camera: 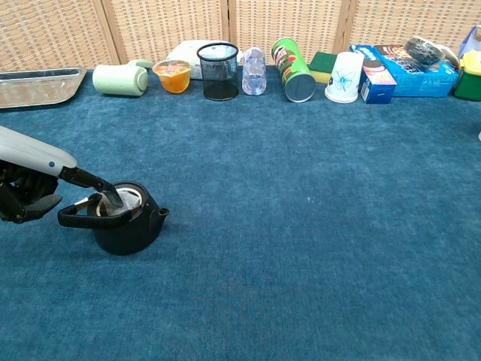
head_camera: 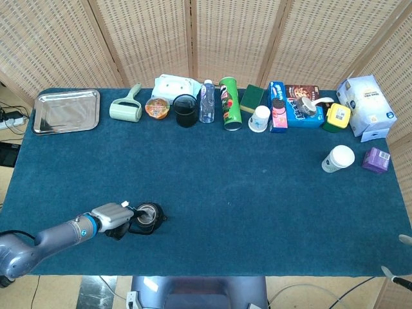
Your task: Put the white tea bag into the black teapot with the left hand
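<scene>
Chest view: left hand [camera: 30,180] entering from the left edge, low over the cloth, one dark finger [camera: 101,188] stretched into the mouth of the black teapot [camera: 124,226], remaining fingers curled back toward the palm beside the pot's handle. White tea bag [camera: 124,201] sitting inside the pot's opening, tip of that finger touching it; whether still pinched or merely pressed cannot be told. Head view: left forearm [head_camera: 45,237] lying at a shallow angle from the near left corner, hand [head_camera: 111,217] just beside the teapot [head_camera: 146,218] on its left, pot well apart from the row of goods at the far edge. Right hand [head_camera: 399,257] barely visible at the lower right margin, only fingertips showing; open or closed cannot be told. Labelling: green tube can [camera: 293,69] with red and white print, wording too small to read; blue box [camera: 406,66] picturing dark sandwich biscuits, brand name not legible; white paper cup [camera: 344,77] with a blue flower motif; large white and blue carton [head_camera: 364,103] at the far right with a round blue mark, text unreadable. Silver tray [head_camera: 66,111] at the far left corner, black mesh cup [camera: 218,71] in the back row.
</scene>
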You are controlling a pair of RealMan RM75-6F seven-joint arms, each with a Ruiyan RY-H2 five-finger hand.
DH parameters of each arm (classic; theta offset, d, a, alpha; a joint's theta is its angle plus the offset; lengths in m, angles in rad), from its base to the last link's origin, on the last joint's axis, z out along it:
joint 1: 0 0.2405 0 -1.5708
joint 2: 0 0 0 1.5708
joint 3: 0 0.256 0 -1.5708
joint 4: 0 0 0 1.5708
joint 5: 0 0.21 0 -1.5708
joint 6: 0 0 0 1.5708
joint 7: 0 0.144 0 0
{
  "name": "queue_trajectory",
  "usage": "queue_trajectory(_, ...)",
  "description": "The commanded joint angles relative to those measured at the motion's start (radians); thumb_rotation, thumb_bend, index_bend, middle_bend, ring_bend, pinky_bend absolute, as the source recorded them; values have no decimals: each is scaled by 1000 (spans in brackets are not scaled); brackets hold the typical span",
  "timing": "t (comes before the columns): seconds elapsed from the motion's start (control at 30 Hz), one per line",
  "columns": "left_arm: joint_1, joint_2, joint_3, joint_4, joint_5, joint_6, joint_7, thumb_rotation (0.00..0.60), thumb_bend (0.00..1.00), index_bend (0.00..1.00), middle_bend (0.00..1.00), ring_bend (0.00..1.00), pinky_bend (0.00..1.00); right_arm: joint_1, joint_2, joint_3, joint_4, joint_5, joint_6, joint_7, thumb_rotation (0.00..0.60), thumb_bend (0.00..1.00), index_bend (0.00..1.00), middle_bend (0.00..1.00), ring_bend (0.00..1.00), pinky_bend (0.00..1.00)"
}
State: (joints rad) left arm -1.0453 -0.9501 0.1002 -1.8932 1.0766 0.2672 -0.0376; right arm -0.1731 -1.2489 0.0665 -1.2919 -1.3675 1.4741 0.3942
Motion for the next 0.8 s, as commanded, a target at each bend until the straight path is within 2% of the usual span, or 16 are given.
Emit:
queue_trajectory(0.03,-9,-6,9,4,-12,9,6,600,1000,45,1000,1000,976,0,0,0,-1,0,0,-1,600,185,248,286,197,160)
queue_trajectory(0.53,-50,-52,37,45,-81,30,19,600,1000,45,1000,1000,976,-1,6,4,-12,5,-2,-11,600,185,248,287,199,161)
queue_trajectory(0.8,-36,-27,36,5,-62,65,18,600,1000,44,1000,1000,976,3,6,4,-14,3,-8,-13,600,185,248,288,200,161)
